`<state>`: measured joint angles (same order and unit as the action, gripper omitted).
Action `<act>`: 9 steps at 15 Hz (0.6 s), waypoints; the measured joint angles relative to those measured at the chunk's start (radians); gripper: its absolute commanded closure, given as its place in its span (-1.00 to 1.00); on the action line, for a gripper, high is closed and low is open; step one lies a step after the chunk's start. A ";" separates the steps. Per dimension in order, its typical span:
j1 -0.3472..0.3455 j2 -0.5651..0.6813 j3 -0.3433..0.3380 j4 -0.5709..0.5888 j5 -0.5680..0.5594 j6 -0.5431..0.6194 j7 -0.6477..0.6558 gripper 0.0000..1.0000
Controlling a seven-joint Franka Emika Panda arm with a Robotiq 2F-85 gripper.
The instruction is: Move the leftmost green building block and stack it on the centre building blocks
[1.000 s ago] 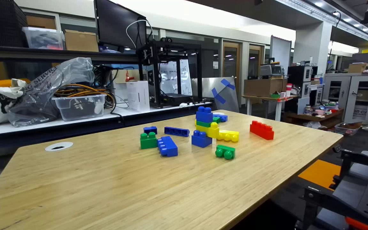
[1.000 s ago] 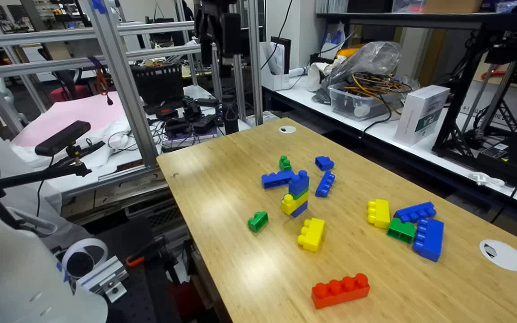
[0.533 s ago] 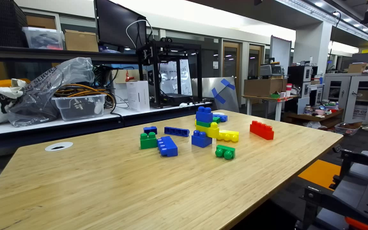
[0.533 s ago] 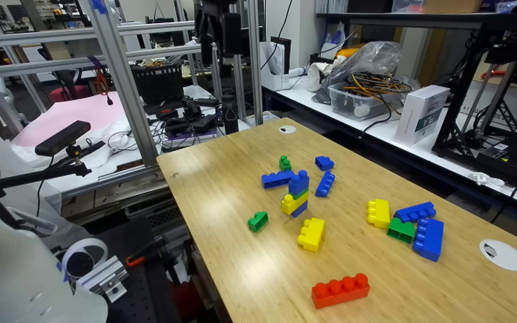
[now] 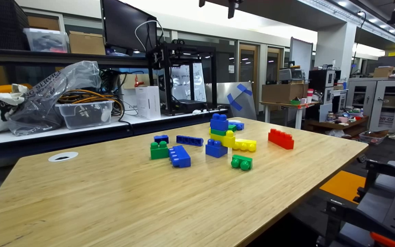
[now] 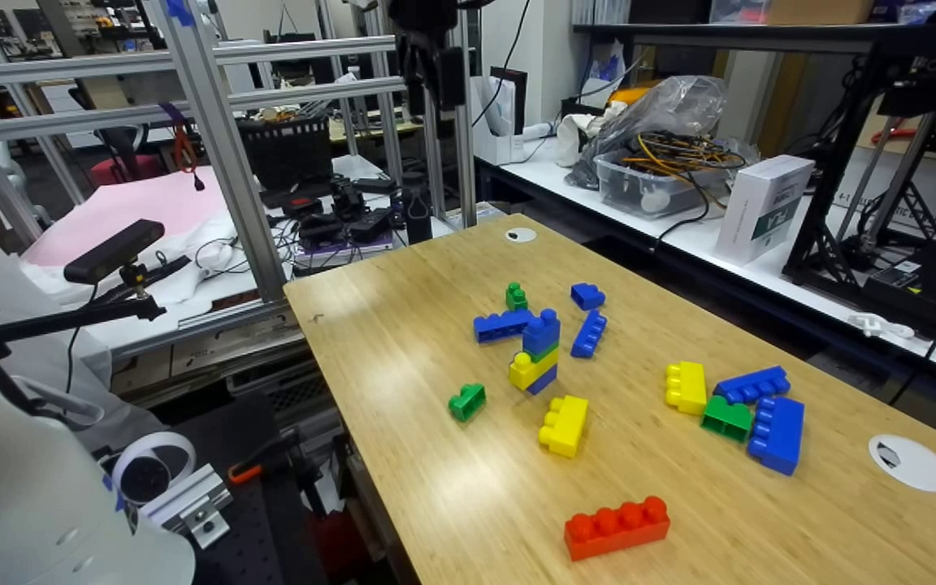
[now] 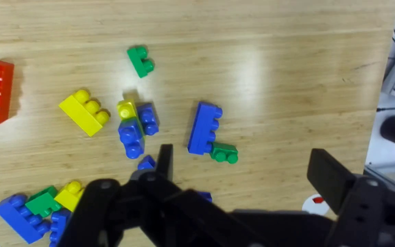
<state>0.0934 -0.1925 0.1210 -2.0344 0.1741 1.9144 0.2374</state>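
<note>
Bringing the black two-fingered claw [image 5: 216,11], spread wide and empty, into an exterior view; probably starting toward the small studded green plastic brick [image 7: 224,153], unstacked, apparently against a long blue plastic brick [image 7: 200,128].

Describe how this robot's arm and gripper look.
The arm, partly in view, is white, smooth and rounded, with small oval marks low down. The gripper is black, with blocky fingers on jointed links. I cannot make out any lettering on it.
</note>
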 measured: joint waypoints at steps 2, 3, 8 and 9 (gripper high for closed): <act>0.009 0.093 0.019 0.056 0.008 0.087 0.093 -1.00; 0.013 0.139 0.025 0.084 0.008 0.119 0.129 -1.00; 0.024 0.361 0.023 0.233 0.001 0.197 0.219 -1.00; 0.025 0.405 0.018 0.263 -0.005 0.203 0.221 -1.00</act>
<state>0.1183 0.2127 0.1386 -1.7716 0.1689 2.1169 0.4584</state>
